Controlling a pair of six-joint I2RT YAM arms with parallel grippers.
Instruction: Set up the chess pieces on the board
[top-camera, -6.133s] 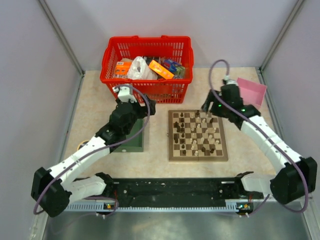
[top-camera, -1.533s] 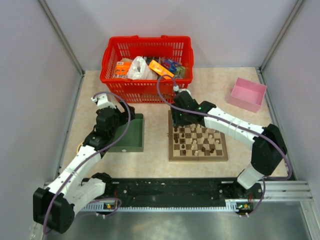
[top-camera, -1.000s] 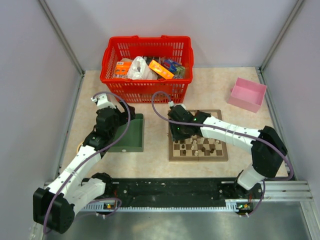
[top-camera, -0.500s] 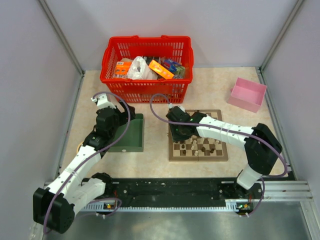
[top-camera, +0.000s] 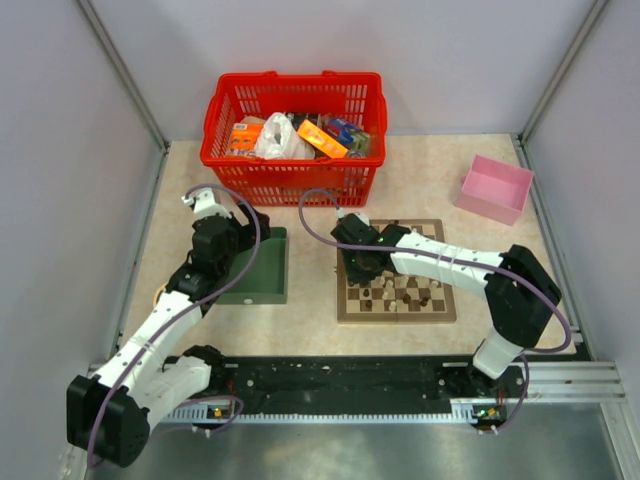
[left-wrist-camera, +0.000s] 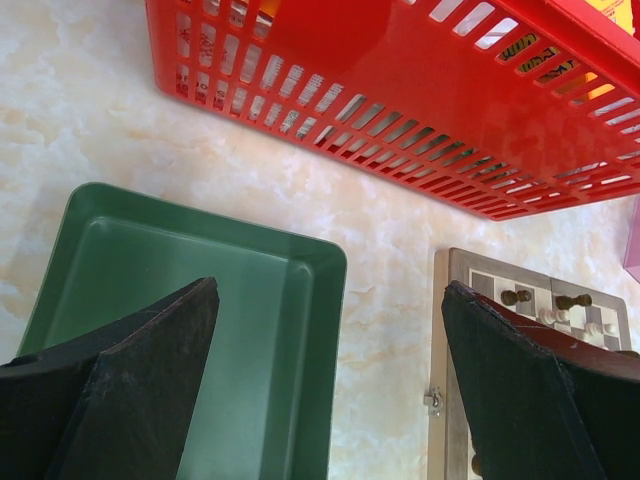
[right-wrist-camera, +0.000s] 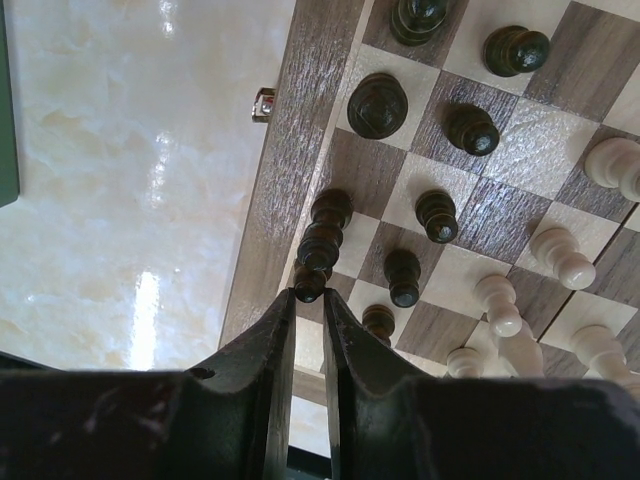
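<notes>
Dark upright piece (right-wrist-camera: 318, 240): is being seen standing at the 9 o'clock edge of the board (right-wrist-camera: 290, 120), on the first column of squares.
Right jaws: are being held almost closed, with a tip on either side of that piece's top. A pinch is being judged likely, though firm contact is not being shown.
Left jaws: are being held wide apart with nothing between them, above the green tray (left-wrist-camera: 200, 290).
Step in hand: the upright piece is being set in place. The chess pieces (right-wrist-camera: 470, 130) are being seen with dark and pale mixed, so the set-up is being judged far from done.
Next move: an upright release right here is being called for.
Edges: the rim and the bare worktop (right-wrist-camera: 130, 150) are being met at 9 o'clock, so a slip off the board is being risked.
Open room: the tips are being crowded by standing pieces at 3 o'clock. Free space is being offered only towards 9 o'clock.
</notes>
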